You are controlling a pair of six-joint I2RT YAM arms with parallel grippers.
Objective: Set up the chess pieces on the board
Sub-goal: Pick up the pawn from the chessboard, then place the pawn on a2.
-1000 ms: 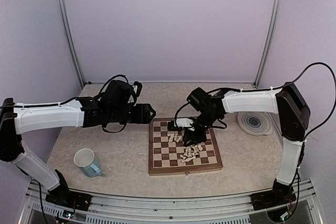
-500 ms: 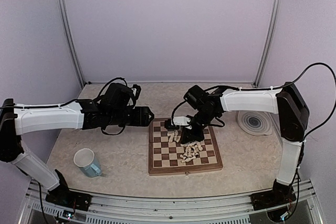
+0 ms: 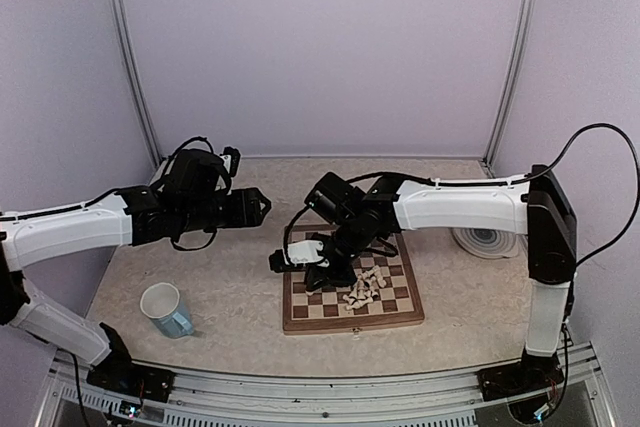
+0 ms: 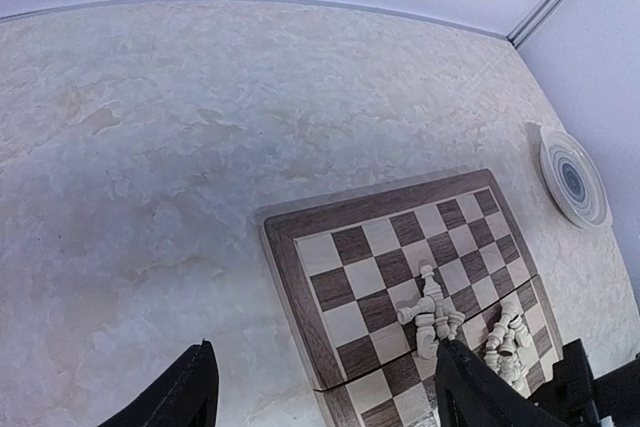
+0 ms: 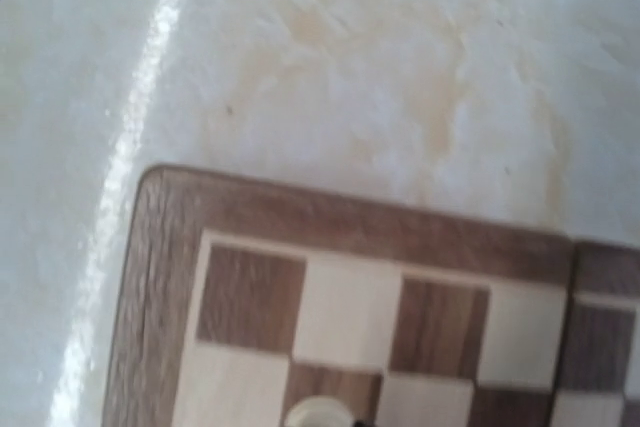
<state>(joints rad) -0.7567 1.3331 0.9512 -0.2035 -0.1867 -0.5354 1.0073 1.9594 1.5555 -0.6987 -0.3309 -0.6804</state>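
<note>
Top external: right gripper (image 3: 284,260) sits at the left edge of the board (image 3: 340,326), claw closed, arm reaching across the board from the right. Chess pieces (image 3: 365,287) are in a loose heap near mid-board, several toppled. No home row filled that I can see.

Right wrist view looks down on a board corner. A cream rounded top (image 5: 320,413) pokes in at the bottom edge, about where the fingers would be. Probably a piece pinched in the claw and headed for a corner square, but the fingers aren't in frame, so I can't confirm a hold.

Left gripper (image 3: 257,209) hangs over the table (image 3: 230,277), left of the board, jaws wide with nothing between them. Left wrist view agrees: fingers (image 4: 190,392) well apart, board and heap beyond. Reads as parked clear so the right arm gets that side to itself.

Mug (image 3: 167,309) and plate (image 3: 487,237) are off the board and not involved.

The placement needs the piece upright and centred on its square. Tiny base, so it tips easily on release.
</note>
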